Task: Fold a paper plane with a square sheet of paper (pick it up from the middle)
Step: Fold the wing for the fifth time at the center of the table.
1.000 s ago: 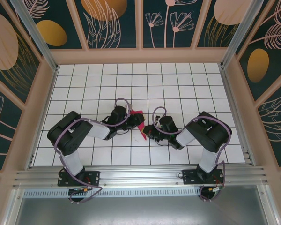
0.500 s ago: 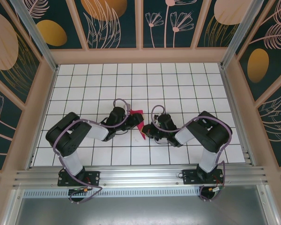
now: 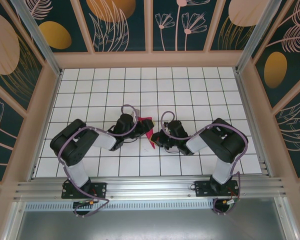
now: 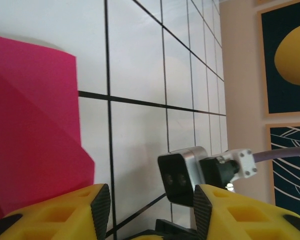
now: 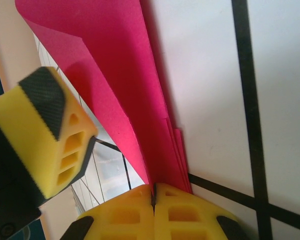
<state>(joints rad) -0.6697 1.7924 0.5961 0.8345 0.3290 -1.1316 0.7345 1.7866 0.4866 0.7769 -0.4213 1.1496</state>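
The magenta-pink paper [image 3: 149, 130] is folded into a narrow pointed dart of several layers and sits between the two grippers mid-table. My right gripper [image 5: 154, 194] is shut on the paper's [image 5: 135, 85] layered edge at one end, and the sheet fans away from the closed fingers. In the top view the right gripper [image 3: 158, 139] meets the paper's near tip. My left gripper [image 4: 151, 200] stands open with nothing between its fingers. The paper [image 4: 30, 125] lies just outside its left finger. From above, the left gripper [image 3: 139, 126] reaches over the paper's far, wide part.
White grid-tiled table [image 3: 190, 90] inside peach frame walls. The right arm's wrist camera [image 4: 182, 175] shows close ahead of the left gripper. One of the left gripper's yellow fingers [image 5: 45, 125] sits close beside the paper in the right wrist view.
The right gripper has stayed almost where it was. The left arm and the paper have barely shifted.
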